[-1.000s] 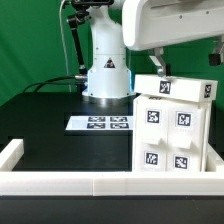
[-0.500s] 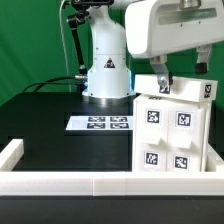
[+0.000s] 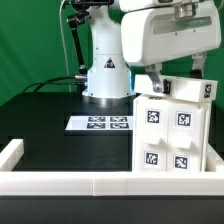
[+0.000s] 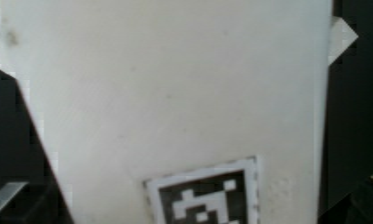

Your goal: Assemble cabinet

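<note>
The cabinet (image 3: 172,130) is a large white box-shaped body with several black-and-white tags, standing at the exterior view's right. My gripper (image 3: 175,78) hangs just above its top, with one finger (image 3: 153,78) in front of the top and the other behind it. In the wrist view the cabinet's white surface (image 4: 174,90) fills the frame, with one tag (image 4: 209,196) near the edge. My gripper (image 4: 186,205) is open and holds nothing. Its dark fingertips (image 4: 7,199) stand apart from the body on both sides.
The marker board (image 3: 100,123) lies flat on the black table left of the cabinet. The arm's white base (image 3: 105,75) stands behind it. A white rail (image 3: 100,183) runs along the front, with a short white wall (image 3: 12,152) at the left.
My hand has moved down and toward the exterior view's left, coming over the cabinet's top. The cabinet has not moved.
</note>
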You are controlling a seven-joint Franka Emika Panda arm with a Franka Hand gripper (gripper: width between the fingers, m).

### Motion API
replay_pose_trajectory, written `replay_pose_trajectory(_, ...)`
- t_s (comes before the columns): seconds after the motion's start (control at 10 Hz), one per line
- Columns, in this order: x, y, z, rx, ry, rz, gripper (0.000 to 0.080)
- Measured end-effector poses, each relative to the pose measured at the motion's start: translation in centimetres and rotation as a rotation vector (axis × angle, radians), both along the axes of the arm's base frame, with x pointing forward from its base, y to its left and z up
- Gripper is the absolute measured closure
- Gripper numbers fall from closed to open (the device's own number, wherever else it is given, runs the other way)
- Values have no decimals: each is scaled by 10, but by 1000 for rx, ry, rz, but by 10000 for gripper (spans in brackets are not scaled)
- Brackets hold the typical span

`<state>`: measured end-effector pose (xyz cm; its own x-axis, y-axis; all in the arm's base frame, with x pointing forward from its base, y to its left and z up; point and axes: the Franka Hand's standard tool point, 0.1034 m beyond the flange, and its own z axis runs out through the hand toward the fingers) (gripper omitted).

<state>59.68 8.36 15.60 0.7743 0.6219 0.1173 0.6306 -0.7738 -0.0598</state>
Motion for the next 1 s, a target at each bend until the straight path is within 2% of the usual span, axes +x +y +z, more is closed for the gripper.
replay_pose_trajectory(0.1,0,0,0,0,-1,0,90)
replay_pose_trajectory(0.2,0,0,0,0,-1,0,90)
replay_pose_trajectory(0.3,0,-1,0,0,-1,-1,238)
replay_pose_trajectory(0.6,1,-2,0,3,7,-31,238)
replay_pose_trajectory(1.0,4,-4,0,19,42,-290,237)
